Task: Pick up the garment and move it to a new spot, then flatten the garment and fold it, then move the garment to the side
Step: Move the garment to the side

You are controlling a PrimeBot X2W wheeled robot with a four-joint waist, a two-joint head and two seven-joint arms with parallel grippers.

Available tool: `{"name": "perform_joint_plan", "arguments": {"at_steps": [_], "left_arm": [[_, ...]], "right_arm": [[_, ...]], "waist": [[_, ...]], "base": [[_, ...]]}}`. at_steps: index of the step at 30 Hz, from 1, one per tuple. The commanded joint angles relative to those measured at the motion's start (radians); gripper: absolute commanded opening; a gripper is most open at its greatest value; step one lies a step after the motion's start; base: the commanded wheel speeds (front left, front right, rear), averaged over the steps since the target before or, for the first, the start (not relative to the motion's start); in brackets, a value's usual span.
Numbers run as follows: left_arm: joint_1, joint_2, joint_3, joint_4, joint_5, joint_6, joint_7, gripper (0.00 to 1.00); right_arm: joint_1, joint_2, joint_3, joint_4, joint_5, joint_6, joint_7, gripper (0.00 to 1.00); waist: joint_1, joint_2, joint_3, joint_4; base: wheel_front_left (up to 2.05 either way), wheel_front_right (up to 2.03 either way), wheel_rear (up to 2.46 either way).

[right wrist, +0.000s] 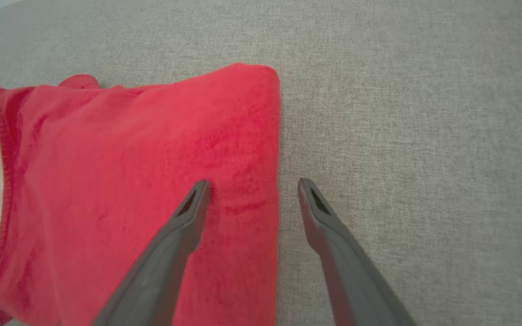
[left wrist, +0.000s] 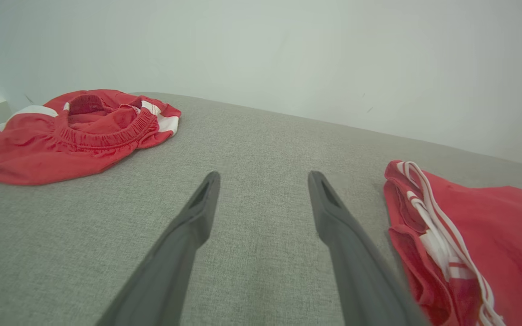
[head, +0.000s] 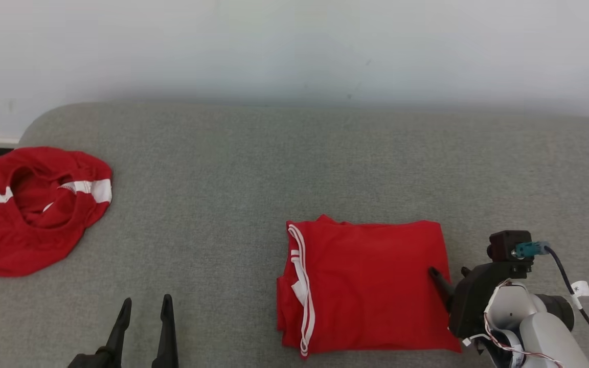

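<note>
Head view: the folded red garment (head: 371,286) lies flat on the grey cushioned surface (head: 274,163). Its slightly longer side runs from 9 to 3 o'clock, with the white-striped hem at 9 and the plain fold at 3. The right gripper (head: 449,273) is at that 3 o'clock fold, reaching in toward 10 o'clock with its forearm low. It is by far the nearer arm. The left gripper (head: 146,306) is well apart at 9 o'clock of the garment, its fingers spread and pointing to 12. The crumpled red shorts (head: 34,209) lie farther off, toward 10 o'clock.

Left wrist view: the left gripper (left wrist: 264,181) is spread over bare fabric and holds nothing. The folded red garment (left wrist: 492,240) is at 4 o'clock, striped edge nearest.

Right wrist view: the right gripper (right wrist: 254,185) is spread wide and straddles the fold. One finger is over the red cloth and the other over the grey surface, with the fold running from 12 to 6 between them. Nothing is pinched. I judge the sideways move falls to this arm. It would need the fingers lowered around that edge before they shut.
</note>
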Motion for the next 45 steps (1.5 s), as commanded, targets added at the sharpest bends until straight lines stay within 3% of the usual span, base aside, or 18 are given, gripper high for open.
{"name": "perform_joint_plan", "arguments": {"at_steps": [1, 6, 14, 15, 16, 17, 23, 29, 37, 45], "left_arm": [[-0.023, -0.001, -0.006, -0.005, -0.012, -0.002, -0.003, 1.0], [-0.042, -0.001, -0.013, 0.0, -0.016, -0.004, -0.003, 1.0], [-0.056, 0.0, -0.024, -0.004, -0.022, 0.001, -0.003, 1.0], [-0.056, 0.0, -0.026, -0.005, -0.023, 0.001, -0.003, 1.0], [-0.057, -0.001, -0.028, -0.006, -0.025, 0.005, -0.003, 1.0], [-0.058, -0.001, -0.029, -0.007, -0.024, 0.007, -0.003, 1.0], [-0.061, 0.0, -0.028, -0.018, -0.013, 0.007, -0.003, 1.0], [-0.068, -0.001, -0.02, -0.048, 0.003, 0.002, -0.003, 1.0], [-0.1, 0.0, -0.001, -0.088, 0.048, -0.014, -0.003, 1.0], [-0.16, 0.013, -0.014, -0.12, 0.103, -0.029, -0.003, 1.0]], "right_arm": [[-0.015, 0.016, -0.036, 0.006, -0.03, -0.002, 0.014, 1.0], [-0.009, 0.045, -0.085, 0.03, -0.077, -0.002, 0.083, 1.0], [0.023, 0.06, -0.077, 0.061, -0.106, -0.002, 0.172, 1.0], [0.025, 0.062, -0.07, 0.059, -0.103, -0.001, 0.177, 0.47], [0.026, 0.064, -0.062, 0.053, -0.106, 0.0, 0.177, 0.27], [0.027, 0.065, -0.052, 0.048, -0.111, 0.0, 0.178, 0.0], [0.012, 0.028, -0.013, -0.006, -0.126, 0.0, 0.163, 0.0], [-0.032, -0.074, 0.063, -0.066, -0.11, -0.003, 0.171, 0.0], [-0.123, -0.218, 0.159, -0.12, -0.069, -0.003, 0.163, 0.0], [-0.226, -0.333, 0.204, -0.067, -0.043, -0.003, 0.113, 0.0]], "waist": [[-0.0001, 0.0, 0.038, 0.037], [-0.0001, 0.0, 0.065, 0.062], [-0.0001, 0.0, 0.083, 0.077], [-0.0001, 0.0, 0.085, 0.077], [-0.0001, 0.0, 0.086, 0.077], [-0.0001, 0.0, 0.087, 0.077], [-0.0001, 0.0, 0.091, 0.059], [-0.0001, 0.0, 0.109, 0.008], [-0.0001, 0.0, 0.168, -0.133], [-0.0001, 0.0, 0.235, -0.276]], "base": [[0.0, 0.0, 0.0], [0.0, 0.0, 0.0], [0.0, 0.0, 0.0], [0.0, 0.0, 0.0], [0.0, 0.0, 0.0], [0.0, 0.0, 0.0], [0.0, 0.0, 0.0], [0.0, 0.0, 0.0], [0.0, 0.0, 0.0], [0.0, 0.0, 0.0]]}}
